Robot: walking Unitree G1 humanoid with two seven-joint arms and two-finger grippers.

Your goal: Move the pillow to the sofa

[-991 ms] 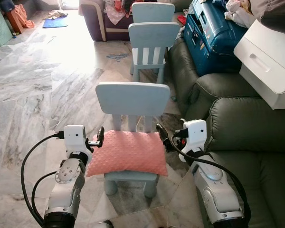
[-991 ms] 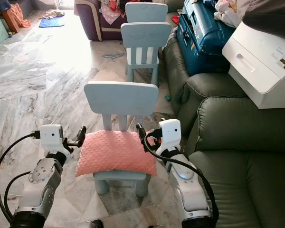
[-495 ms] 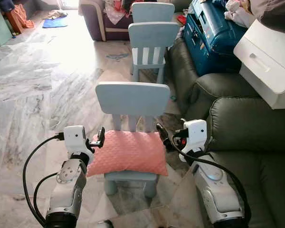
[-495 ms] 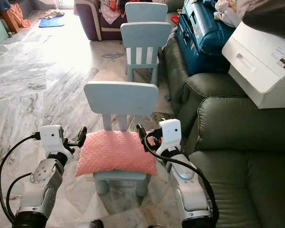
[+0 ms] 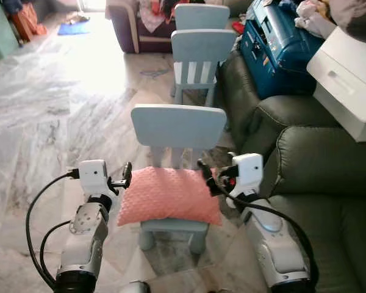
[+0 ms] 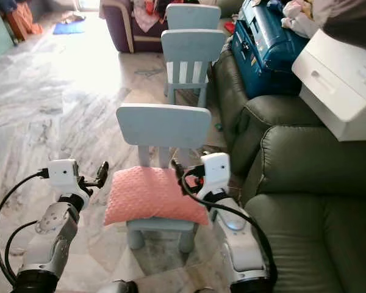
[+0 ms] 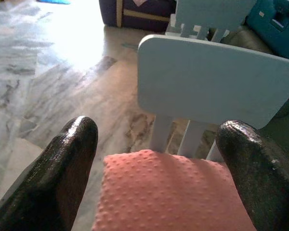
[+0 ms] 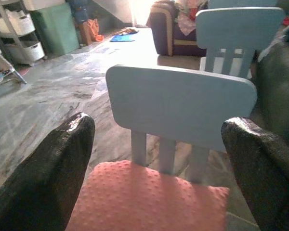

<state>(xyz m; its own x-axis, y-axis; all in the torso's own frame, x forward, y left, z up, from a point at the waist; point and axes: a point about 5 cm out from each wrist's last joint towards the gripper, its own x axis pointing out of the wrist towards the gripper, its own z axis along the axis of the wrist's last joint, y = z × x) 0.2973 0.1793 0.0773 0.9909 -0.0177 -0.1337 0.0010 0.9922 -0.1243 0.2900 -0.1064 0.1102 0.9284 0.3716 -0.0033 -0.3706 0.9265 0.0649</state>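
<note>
A pink dotted pillow (image 5: 169, 195) lies on the seat of a small light-blue chair (image 5: 178, 127) right in front of me. My left gripper (image 5: 123, 176) is open at the pillow's left edge, and in the left wrist view the pillow (image 7: 164, 190) shows between its two black fingers (image 7: 62, 168). At the pillow's right edge my right gripper (image 5: 206, 173) is also open, with the pillow (image 8: 149, 202) between its fingers (image 8: 48, 173). Neither gripper is closed on the pillow. The dark green sofa (image 5: 329, 183) stands to the right of the chair.
A second light-blue chair (image 5: 202, 50) stands behind the first. On the sofa lie a blue suitcase (image 5: 279, 43) and a white box (image 5: 348, 79). A purple armchair (image 5: 140, 21) stands at the back. Open marble floor (image 5: 49, 104) lies to the left.
The camera has shifted slightly, so the chair and pillow sit a little further right. Both grippers stay open beside the pillow.
</note>
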